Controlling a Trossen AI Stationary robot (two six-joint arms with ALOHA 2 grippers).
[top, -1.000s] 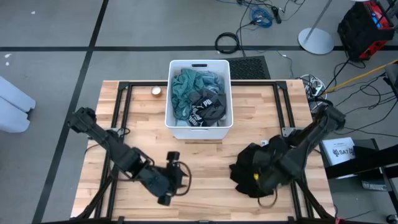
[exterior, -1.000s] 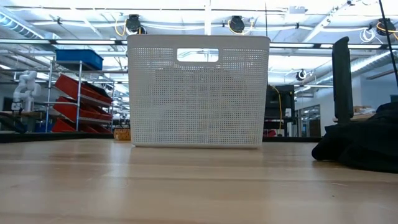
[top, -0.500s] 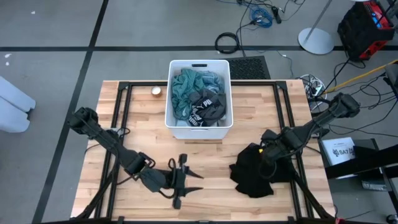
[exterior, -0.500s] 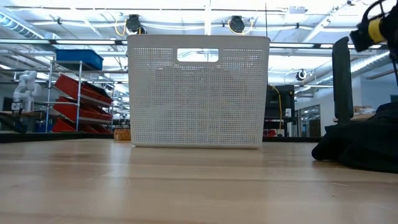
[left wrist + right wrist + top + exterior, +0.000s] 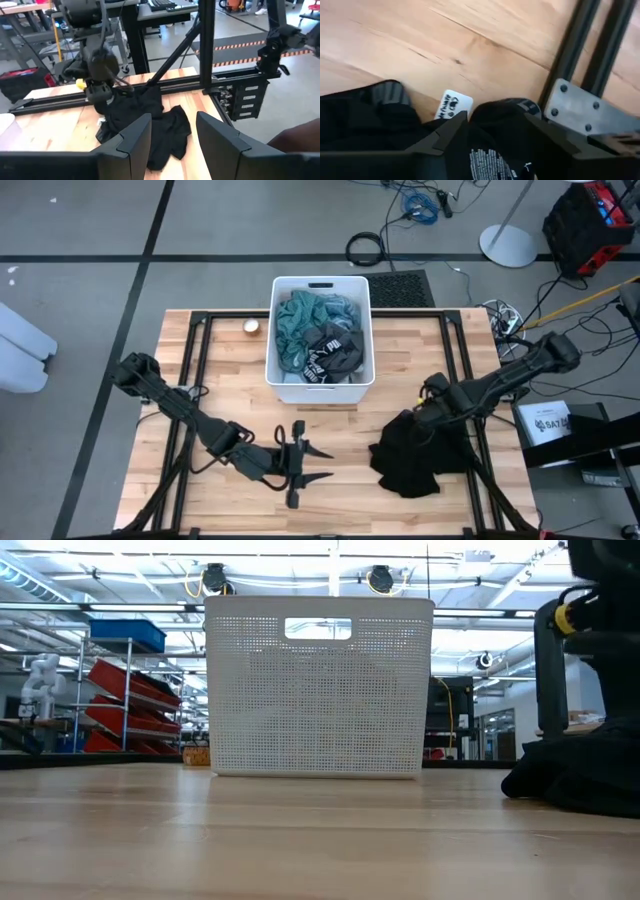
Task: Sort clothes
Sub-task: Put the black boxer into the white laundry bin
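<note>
Black clothes (image 5: 415, 455) right of bin (image 5: 321, 384); right gripper (image 5: 428, 412) parted above, may snag; left gripper (image 5: 312, 465) spread, empty.

A light butcher-block wooden table (image 5: 330, 430) with a black metal frame stood on a grey floor. A white rectangular plastic bin (image 5: 321, 383) sat on it at the middle of the far edge. A small round object (image 5: 251, 327) lay on the wood just beside the bin's far left corner. A heap of black clothes (image 5: 415, 456) lay on the tabletop toward the near right.
</note>
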